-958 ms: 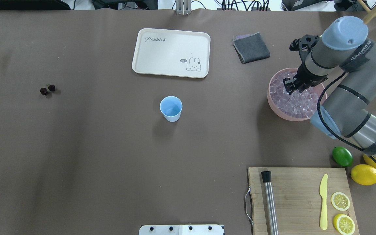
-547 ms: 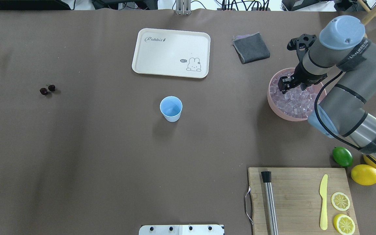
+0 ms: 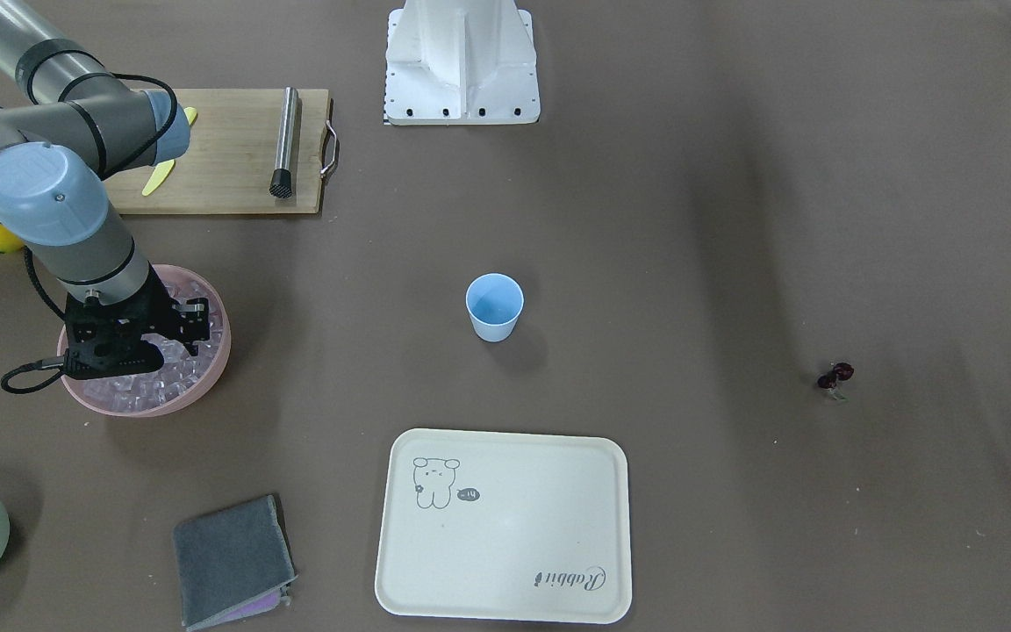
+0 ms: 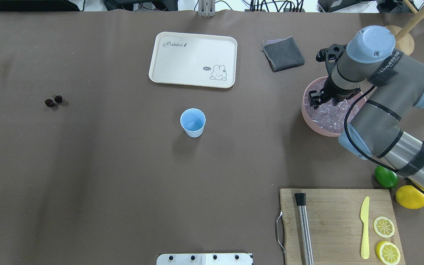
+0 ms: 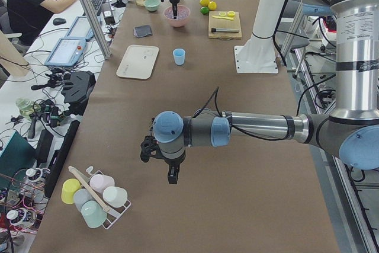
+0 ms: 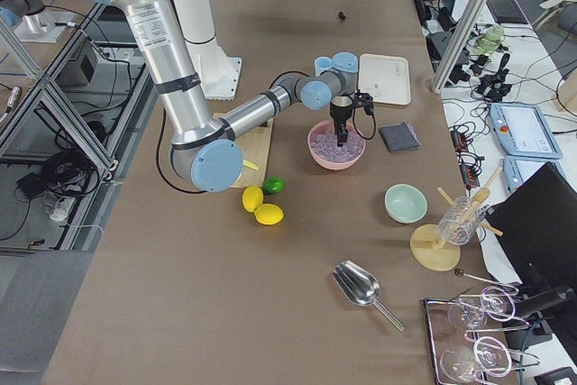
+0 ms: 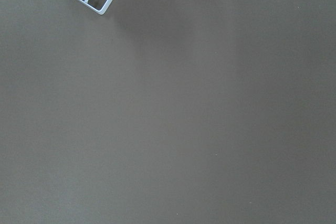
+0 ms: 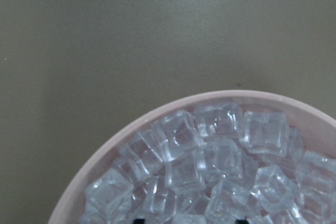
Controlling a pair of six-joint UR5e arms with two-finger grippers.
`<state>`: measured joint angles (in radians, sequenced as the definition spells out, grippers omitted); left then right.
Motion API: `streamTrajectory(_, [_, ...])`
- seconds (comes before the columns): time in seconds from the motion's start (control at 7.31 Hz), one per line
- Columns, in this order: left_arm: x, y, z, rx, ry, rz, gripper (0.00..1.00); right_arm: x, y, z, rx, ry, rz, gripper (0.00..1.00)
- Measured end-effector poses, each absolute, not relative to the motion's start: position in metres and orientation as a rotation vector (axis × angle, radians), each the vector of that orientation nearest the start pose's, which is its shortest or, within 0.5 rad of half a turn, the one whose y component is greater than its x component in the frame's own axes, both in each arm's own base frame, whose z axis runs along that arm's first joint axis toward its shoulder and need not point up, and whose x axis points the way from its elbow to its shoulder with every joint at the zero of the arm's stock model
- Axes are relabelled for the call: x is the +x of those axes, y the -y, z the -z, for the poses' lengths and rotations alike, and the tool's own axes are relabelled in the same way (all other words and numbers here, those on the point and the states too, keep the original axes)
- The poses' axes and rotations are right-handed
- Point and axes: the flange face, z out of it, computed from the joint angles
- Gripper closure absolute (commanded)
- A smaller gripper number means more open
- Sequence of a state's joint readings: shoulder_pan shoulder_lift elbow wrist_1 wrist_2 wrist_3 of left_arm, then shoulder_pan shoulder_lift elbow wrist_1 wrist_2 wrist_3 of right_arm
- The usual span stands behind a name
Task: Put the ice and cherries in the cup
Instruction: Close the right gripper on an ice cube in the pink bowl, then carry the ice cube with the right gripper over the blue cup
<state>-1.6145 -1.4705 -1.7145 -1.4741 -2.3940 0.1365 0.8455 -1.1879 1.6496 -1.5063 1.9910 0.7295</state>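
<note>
The right gripper (image 4: 314, 101) is held over the ice (image 8: 220, 161) heaped in the pink bowl (image 4: 305, 115), and its fingers are seen apart in the wrist view. The light blue cup (image 4: 193, 122) is stood upright mid-counter (image 4: 123, 165), with the cherries (image 4: 53, 101) laid well apart from it. For the left gripper (image 5: 171, 176), the state of the fingers cannot be told.

The brown table (image 4: 123, 184) bears cup (image 4: 193, 122), cherries (image 4: 53, 101), tray (image 4: 193, 59), pink bowl (image 4: 308, 123), board (image 4: 335, 221).

The right arm (image 4: 385, 106) is grey tubing with pale blue round joint caps (image 4: 370, 39) dotted with small screws; white lettering marks a dark strap (image 4: 389, 63); a black cable (image 4: 345, 129) loops beside it; the right gripper (image 4: 314, 100) is black; the left arm (image 5: 260, 125) shows the same grey, blue and silver.
</note>
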Motion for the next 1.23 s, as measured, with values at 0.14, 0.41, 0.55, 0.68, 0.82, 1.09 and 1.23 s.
streamTrajectory(0.14, [-0.08,0.442,-0.642,0.023,-0.825,-0.064,0.02,-0.359,0.54,-0.412,0.116,0.645,0.109,0.7])
streamTrajectory(0.41, [-0.08,0.442,-0.643,0.021,-0.825,-0.063,0.02,-0.362,0.539,-0.412,0.117,0.642,0.112,0.75])
streamTrajectory(0.55, [-0.08,0.441,-0.643,0.02,-0.825,-0.063,0.02,-0.361,0.539,-0.412,0.117,0.642,0.113,0.77])
streamTrajectory(0.68, [-0.08,0.441,-0.644,0.02,-0.825,-0.063,0.02,-0.36,0.54,-0.411,0.117,0.643,0.115,0.77])
streamTrajectory(0.82, [-0.08,0.441,-0.644,0.02,-0.824,-0.063,0.02,-0.357,0.541,-0.409,0.116,0.647,0.115,0.77])
streamTrajectory(1.09, [-0.08,0.442,-0.644,0.019,-0.824,-0.064,0.02,-0.347,0.548,-0.402,0.112,0.663,0.103,0.77])
streamTrajectory(1.23, [-0.079,0.442,-0.644,0.02,-0.824,-0.064,0.02,-0.338,0.556,-0.39,0.097,0.681,0.089,0.77])
